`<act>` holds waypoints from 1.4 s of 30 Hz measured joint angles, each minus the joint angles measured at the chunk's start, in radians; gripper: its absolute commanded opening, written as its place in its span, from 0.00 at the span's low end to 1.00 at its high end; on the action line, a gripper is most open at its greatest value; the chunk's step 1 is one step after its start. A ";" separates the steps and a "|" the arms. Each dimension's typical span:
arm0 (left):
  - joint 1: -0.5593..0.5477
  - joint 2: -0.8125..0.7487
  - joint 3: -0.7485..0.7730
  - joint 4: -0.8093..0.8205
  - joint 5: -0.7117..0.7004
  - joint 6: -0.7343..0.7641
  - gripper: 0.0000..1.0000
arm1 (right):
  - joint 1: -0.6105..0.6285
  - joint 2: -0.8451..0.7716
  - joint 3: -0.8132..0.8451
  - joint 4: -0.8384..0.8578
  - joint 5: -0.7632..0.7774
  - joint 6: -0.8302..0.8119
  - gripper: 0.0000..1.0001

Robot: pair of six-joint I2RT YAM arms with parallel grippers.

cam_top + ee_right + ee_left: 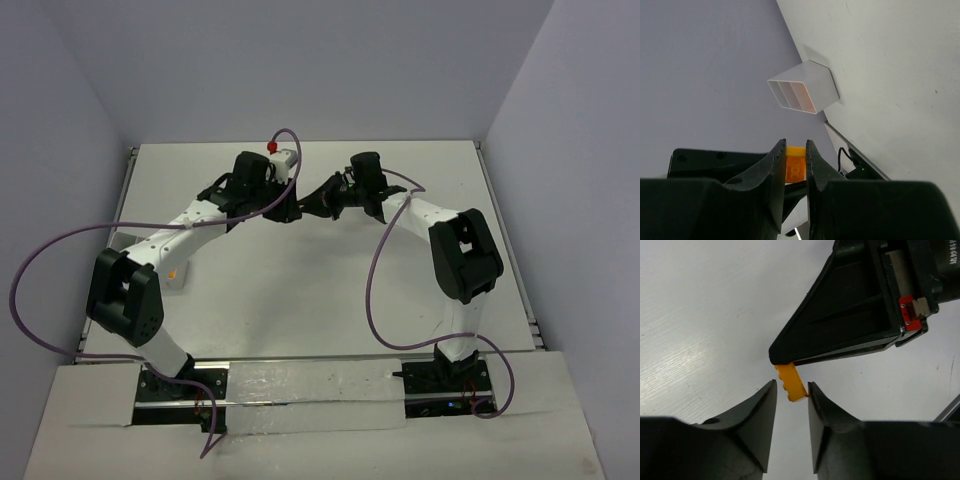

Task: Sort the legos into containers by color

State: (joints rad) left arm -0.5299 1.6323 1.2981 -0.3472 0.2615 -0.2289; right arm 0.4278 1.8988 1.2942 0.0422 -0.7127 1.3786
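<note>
Now our right gripper [795,146] is clenched on an orange lego [790,382]. Our left gripper [792,385] has its jaws parted around the piece's free end.

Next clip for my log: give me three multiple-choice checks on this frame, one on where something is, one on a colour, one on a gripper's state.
1. Where is the white tray?
A. on the table, near its edge by the wall
B. in the left gripper
C. in the right gripper

2. What colour is the lego at the grippers' tips?
A. green
B. orange
C. red

3. How is the right gripper?
A. wide open
B. shut on nothing
C. shut on the lego

Answers:
1 A: the right wrist view shows the tray on the table, close to the edge.
2 B: both wrist views show an orange piece.
3 C: its fingers pinch the lego, and the left gripper is open with its tips apart at the lego's other end.
</note>
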 measured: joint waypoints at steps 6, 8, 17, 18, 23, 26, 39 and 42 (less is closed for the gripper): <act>-0.004 0.001 0.013 -0.027 -0.012 -0.009 0.09 | 0.000 0.000 0.000 0.004 0.005 -0.007 0.12; -0.004 0.002 0.013 -0.030 -0.011 -0.009 0.03 | 0.002 0.000 0.000 0.003 0.005 -0.009 0.36; -0.004 -0.038 0.007 -0.077 -0.004 0.073 0.00 | 0.005 -0.001 0.012 -0.051 0.020 -0.096 1.00; -0.004 -0.059 0.003 -0.100 -0.009 0.096 0.00 | 0.004 -0.002 0.017 -0.067 0.027 -0.123 1.00; 0.021 -0.212 -0.034 -0.259 -0.026 0.256 0.00 | -0.005 -0.010 0.094 -0.182 0.066 -0.300 0.99; 0.069 -0.302 -0.051 -0.375 -0.041 0.344 0.00 | -0.020 -0.011 0.180 -0.249 0.079 -0.427 0.98; 0.446 -0.358 -0.137 -0.637 -0.177 0.566 0.01 | -0.049 -0.017 0.415 -0.608 0.181 -1.000 1.00; 0.515 -0.336 -0.136 -0.650 -0.201 0.587 0.07 | -0.049 -0.021 0.415 -0.659 0.208 -1.071 1.00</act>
State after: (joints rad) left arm -0.0145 1.2965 1.1618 -0.9970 0.0606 0.3576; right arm 0.3790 1.8782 1.7092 -0.6165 -0.5043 0.3074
